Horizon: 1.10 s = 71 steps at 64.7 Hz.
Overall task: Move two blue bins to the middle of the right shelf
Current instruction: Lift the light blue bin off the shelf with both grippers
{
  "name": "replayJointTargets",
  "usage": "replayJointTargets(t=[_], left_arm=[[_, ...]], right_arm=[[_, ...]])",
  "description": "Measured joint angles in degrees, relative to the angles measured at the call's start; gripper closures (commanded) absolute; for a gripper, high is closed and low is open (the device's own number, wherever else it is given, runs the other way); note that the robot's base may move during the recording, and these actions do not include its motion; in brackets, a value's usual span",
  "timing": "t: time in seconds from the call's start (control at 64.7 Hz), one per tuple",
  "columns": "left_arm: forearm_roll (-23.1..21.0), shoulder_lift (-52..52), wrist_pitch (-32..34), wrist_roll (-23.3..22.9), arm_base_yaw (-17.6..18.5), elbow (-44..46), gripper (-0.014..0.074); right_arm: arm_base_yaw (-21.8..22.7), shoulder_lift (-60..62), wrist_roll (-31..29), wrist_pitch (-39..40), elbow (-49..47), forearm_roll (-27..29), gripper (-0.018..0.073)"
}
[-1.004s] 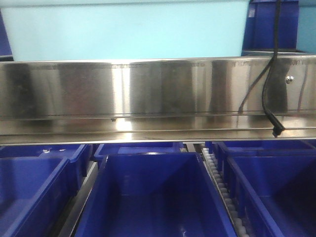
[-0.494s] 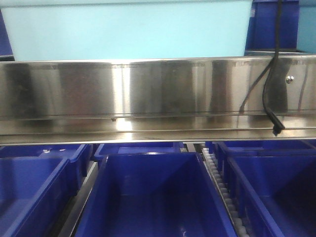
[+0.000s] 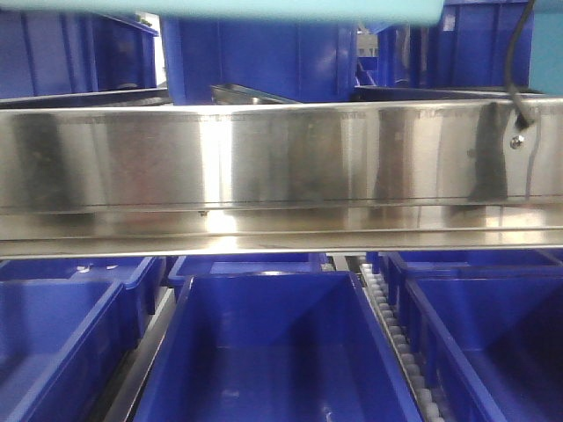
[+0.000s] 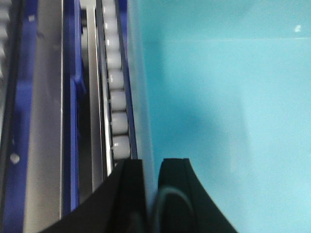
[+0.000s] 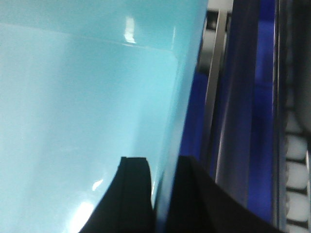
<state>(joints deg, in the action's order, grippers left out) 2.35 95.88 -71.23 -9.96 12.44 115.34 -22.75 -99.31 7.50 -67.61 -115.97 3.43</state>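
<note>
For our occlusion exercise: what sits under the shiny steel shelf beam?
Open dark blue plastic bins, side by side, a white roller track between two. Farther back is hidden by the steel beam.

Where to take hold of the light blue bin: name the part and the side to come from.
Grip the light blue bin by its two thin upright side walls at the rim, probably coming from above, one finger inside and one outside. The left gripper and right gripper straddle opposite walls this way, which suits an open-topped, wide bin.
</note>
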Motion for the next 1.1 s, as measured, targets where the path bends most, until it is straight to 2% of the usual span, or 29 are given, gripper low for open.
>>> replayJointTargets(t=[0.108,0.278,0.479,1.097], left_arm=[[0.0,-1.5,1.7,0.0,0.0,1.2,0.0707],[0.1,-2.3,8.1,0.0,0.0,1.9,0.0707],[0.8,-2.4,13.8,0.0,0.0,1.9,0.0707],[1.2,-2.4,14.2,0.0,0.0,1.9,0.0707]], right_arm=[[0.0,2.5,0.0,3.6,0.0,0.0,0.0712],[0.0,4.5,0.0,10.6,0.0,-1.1,0.0712],[0.0,4.6,0.0,15.3,0.0,-2.0,0.0712],[0.0,4.6,0.0,17.1,0.0,-2.2,0.0712]])
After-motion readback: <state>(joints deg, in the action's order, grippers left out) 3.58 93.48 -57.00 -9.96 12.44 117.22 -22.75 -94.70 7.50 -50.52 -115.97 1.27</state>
